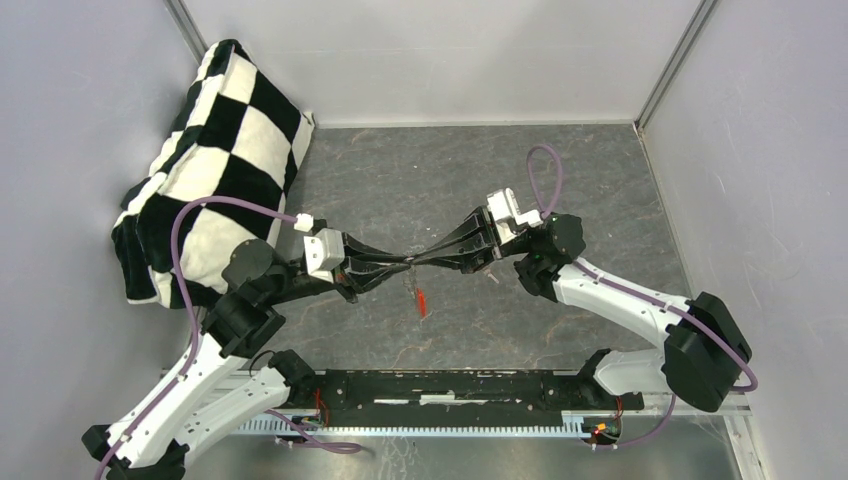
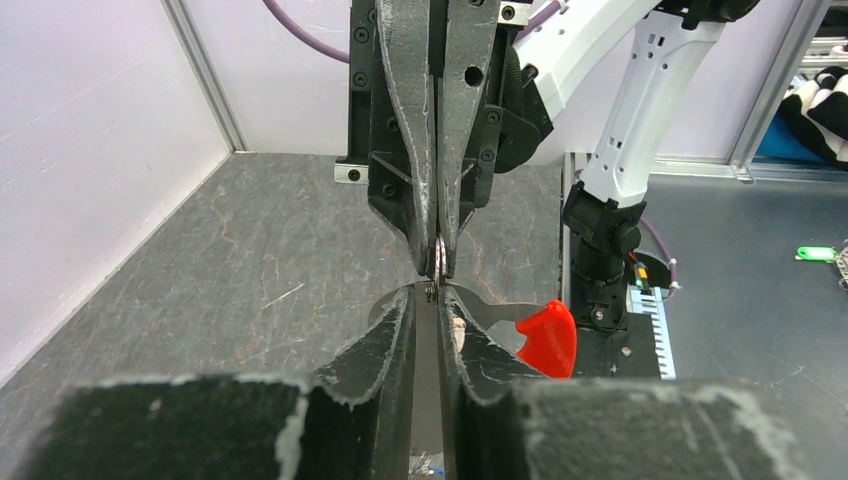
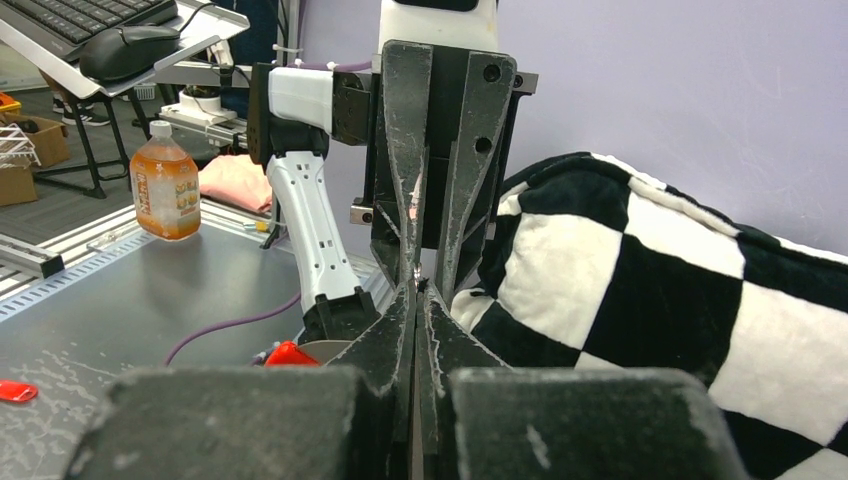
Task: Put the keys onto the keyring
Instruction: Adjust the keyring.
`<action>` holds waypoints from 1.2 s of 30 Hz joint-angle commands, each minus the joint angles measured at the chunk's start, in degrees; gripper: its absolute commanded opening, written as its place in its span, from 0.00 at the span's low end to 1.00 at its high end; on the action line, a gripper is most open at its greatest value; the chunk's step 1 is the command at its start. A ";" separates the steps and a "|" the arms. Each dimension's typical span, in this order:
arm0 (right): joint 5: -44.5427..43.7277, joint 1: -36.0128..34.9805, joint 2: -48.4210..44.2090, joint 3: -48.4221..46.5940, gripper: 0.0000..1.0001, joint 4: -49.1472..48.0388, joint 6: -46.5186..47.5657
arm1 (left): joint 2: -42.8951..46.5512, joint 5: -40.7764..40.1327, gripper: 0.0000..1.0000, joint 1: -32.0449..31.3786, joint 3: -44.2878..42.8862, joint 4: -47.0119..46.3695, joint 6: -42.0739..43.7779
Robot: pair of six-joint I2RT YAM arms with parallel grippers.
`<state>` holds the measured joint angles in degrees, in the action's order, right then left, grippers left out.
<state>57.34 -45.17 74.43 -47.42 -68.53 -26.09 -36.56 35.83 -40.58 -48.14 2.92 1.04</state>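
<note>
- L gripper [image 2: 430, 298]: its own fingers fill the bottom of the L wrist view. Jaws are narrow, w/ a thin slit btwn the pads that closes toward the tips. Cannot tell whether the tips clamp anything.
- R gripper [image 2: 438, 266]: enters the same view from above, tip-to-tip w/ the L gripper. Jaws are pressed together on a small silver part [image 2: 438, 258] that shows btwn the tips. Part is too small to ID as a key.
- Metal strip [image 2: 492, 312]: thin, grey and curved. It runs sideways from the point where the two sets of tips meet.
- Keyring [image 2: 548, 340]: bright red piece at the far end of the metal strip, touching it. It is off the table [image 2: 250, 260], just beside and below both sets of fingertips. Top view shows it hanging below the meeting point, approx. mid-table and toward the arm bases.
- Both arms are held high and reach inward from opposite sides.
- Cushion [image 1: 215, 150]: black/white check, leaning in the far L corner against the wall, well apart from the grippers.
- Bottle [image 3: 165, 190]: orange drink, upright on the bench outside the cell, seen in the R wrist view.
</note>
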 commanded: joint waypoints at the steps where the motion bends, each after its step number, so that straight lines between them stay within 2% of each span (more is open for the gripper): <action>1: -0.57 -0.67 0.37 -0.61 0.01 -3.10 -0.84 | -0.18 -0.75 0.19 0.24 0.15 -2.67 -0.62; 6: -0.56 -0.71 0.36 -0.48 0.01 -2.19 -0.35 | 0.21 -1.42 0.03 0.24 -0.11 -2.69 -0.45; 10: -0.48 -0.77 0.28 -0.48 0.01 -0.10 0.27 | 0.51 -3.15 0.02 0.24 -0.41 -2.38 -0.21; 12: -0.26 -0.75 -0.56 -0.85 0.03 5.14 3.32 | 0.59 -3.83 0.02 0.24 -0.76 -1.16 0.50; 15: -1.14 -0.69 -3.22 -1.56 0.16 16.52 11.11 | 0.74 -3.85 0.02 0.24 -1.06 1.37 1.60; 19: -2.13 -0.63 -5.35 -3.24 0.25 28.59 19.33 | 1.04 -2.88 0.02 0.24 -0.91 3.63 3.34; 28: -2.06 -0.12 -5.87 -8.14 0.38 43.34 28.22 | 0.71 1.14 0.02 0.24 -1.08 7.07 6.47; 35: -1.93 -0.03 -5.34 -16.66 0.47 65.12 38.65 | 0.48 0.86 0.02 0.26 -0.73 9.10 7.48; 36: -2.05 0.05 -5.50 -17.19 0.53 67.61 39.89 | 0.39 0.76 0.02 0.24 -0.73 9.27 7.49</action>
<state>55.86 -45.32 69.58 -59.64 -14.48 6.07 -36.27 35.03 -40.47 -47.99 12.45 6.07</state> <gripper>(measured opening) 0.458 0.024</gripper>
